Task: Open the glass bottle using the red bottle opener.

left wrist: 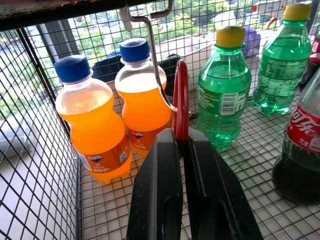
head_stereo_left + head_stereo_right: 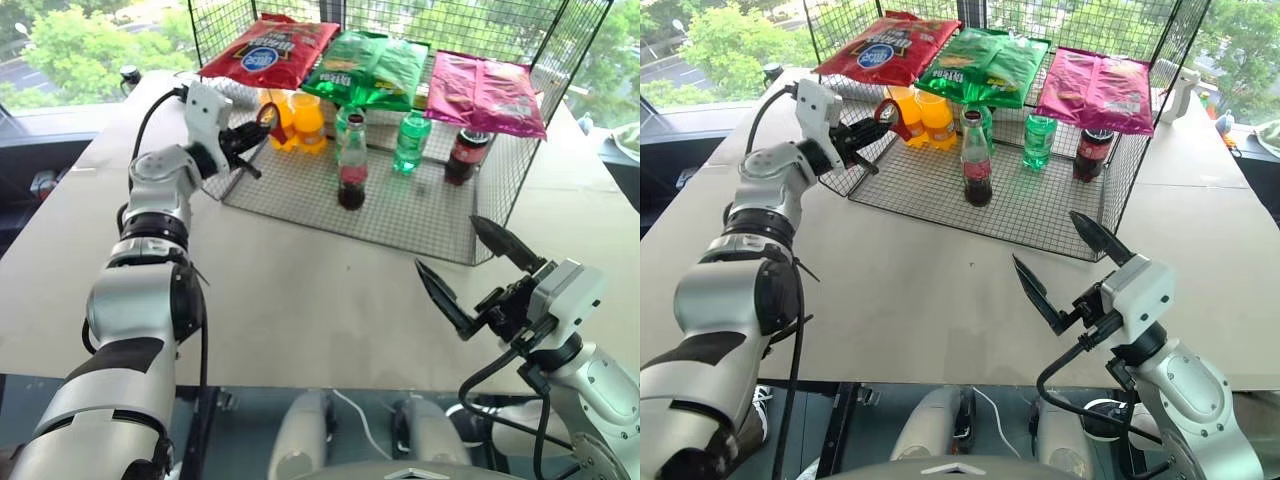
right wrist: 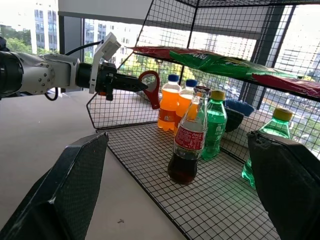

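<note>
On the wire-mesh rack we see the contoured glass bottle, dark cola low inside, while our left gripper pinches the flat red bottle opener beside orange soda bottles; right gripper gapes empty.

glass bottle on wire rack

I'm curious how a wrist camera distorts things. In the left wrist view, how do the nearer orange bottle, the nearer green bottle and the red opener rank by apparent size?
1. Nearer orange bottle and nearer green bottle: alike.
2. Red bottle opener, seen edge-on, partly hidden.
</note>
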